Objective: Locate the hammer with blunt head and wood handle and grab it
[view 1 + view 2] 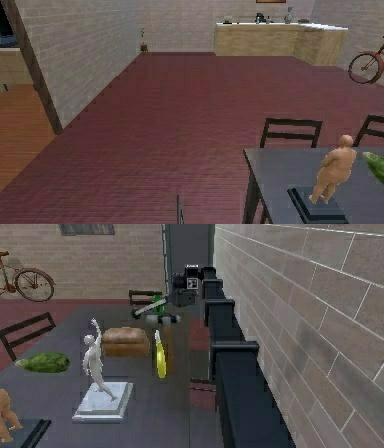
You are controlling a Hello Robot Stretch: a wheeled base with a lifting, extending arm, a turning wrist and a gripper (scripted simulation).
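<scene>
Approach is judged underway: thin dark fingers (pixel 172 296), spacing not tellable, are extended beyond the brown bread loaf (pixel 125 340); the hammer must be identified there next.

Bicycle (pixel 368 62) cropped at right edge, counter objects (pixel 261 17) perhaps too small

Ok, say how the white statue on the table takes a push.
The white statue stands tall and slim, so a high shove would probably tip it. Its broad flat base suggests a low push might slide it.
</scene>
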